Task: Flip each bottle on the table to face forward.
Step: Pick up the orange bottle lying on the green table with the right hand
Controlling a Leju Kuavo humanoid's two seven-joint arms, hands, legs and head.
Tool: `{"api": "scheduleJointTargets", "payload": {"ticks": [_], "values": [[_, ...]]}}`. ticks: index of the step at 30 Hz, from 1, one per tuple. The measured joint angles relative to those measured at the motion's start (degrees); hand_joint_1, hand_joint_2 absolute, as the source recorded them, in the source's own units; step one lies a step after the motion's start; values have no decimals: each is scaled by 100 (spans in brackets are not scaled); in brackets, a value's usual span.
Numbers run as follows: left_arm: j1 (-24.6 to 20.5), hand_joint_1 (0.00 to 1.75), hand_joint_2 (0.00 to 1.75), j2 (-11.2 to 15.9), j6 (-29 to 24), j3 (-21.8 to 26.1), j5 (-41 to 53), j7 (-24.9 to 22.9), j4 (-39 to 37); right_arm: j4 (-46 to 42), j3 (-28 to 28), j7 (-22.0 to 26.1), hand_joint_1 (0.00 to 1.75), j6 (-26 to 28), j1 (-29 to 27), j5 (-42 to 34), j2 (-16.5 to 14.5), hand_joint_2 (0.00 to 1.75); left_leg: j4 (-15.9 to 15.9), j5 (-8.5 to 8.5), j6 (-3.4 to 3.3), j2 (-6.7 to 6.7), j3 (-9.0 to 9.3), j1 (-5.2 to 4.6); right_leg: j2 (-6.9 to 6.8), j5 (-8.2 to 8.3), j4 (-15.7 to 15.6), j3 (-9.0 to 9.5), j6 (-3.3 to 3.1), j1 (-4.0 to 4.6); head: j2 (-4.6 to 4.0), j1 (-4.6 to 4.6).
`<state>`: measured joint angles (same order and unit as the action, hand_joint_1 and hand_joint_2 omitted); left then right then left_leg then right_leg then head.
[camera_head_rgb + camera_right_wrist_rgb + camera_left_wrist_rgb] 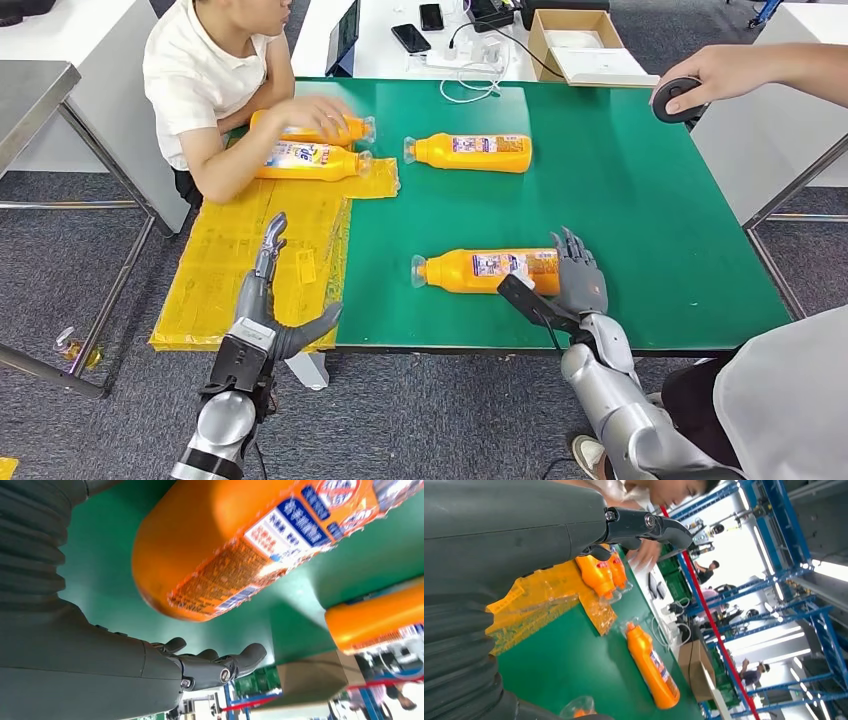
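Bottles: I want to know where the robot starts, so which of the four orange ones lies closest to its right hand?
The orange bottle lying alone at the table's near edge, its base right beside the right hand. The other three lie farther back, two of them by the seated person.

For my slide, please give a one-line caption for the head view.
Right hand open beside the nearest orange bottle on the green table; a person's hand rests on another bottle.

Cardboard box [575,45], phones [411,38], cables [470,80]
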<state>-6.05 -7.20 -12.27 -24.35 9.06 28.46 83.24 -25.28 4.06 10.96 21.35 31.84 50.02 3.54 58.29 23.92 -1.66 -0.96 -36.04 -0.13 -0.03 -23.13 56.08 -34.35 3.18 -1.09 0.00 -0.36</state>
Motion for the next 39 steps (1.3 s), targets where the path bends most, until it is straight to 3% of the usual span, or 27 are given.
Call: {"api": "scheduleJointTargets", "payload": {"ticks": [9, 19, 20, 23, 24, 39], "values": [[-292, 0, 175, -22, 278, -178, -160, -113, -294, 385, 191, -875, 0, -780, 434, 414, 1, 175, 0, 0, 0, -3, -1, 0, 0, 0, 0, 0, 0, 0, 0, -1], [-417, 0, 175, -81, 594, -259, -514, -263, -442, 582, 363, -1059, 0, -1045, 568, 575, 5, 175, 0, 0, 0, -2, -1, 1, 0, 0, -1, 0, 0, 1, 0, -1], [-428, 0, 175, -84, 713, -260, -635, -333, -460, 593, 364, -1069, 19, -1101, 570, 568, 3, 175, 0, 0, 0, -1, 0, 1, 0, 0, -1, 0, 0, 2, 0, -1], [-450, 0, 175, -87, 909, -259, -828, -434, -522, 626, 362, -1081, 150, -1289, 567, 541, 4, 175, 0, 0, 0, 2, 1, 2, 0, 0, -1, -1, 0, 2, 0, -1], [-458, 0, 175, -87, 936, -258, -856, -441, -540, 636, 362, -1068, 174, -1342, 566, 539, 7, 175, 0, 0, 0, 2, 2, 2, 1, 0, -1, 0, 0, 2, 0, -1], [-515, 0, 175, -89, 1022, -258, -911, -444, -612, 701, 338, -831, 175, -1477, 567, 498, 56, 175, 0, 0, 0, 7, 14, 3, 2, 0, -2, 9, 0, 5, 0, -1]]}}
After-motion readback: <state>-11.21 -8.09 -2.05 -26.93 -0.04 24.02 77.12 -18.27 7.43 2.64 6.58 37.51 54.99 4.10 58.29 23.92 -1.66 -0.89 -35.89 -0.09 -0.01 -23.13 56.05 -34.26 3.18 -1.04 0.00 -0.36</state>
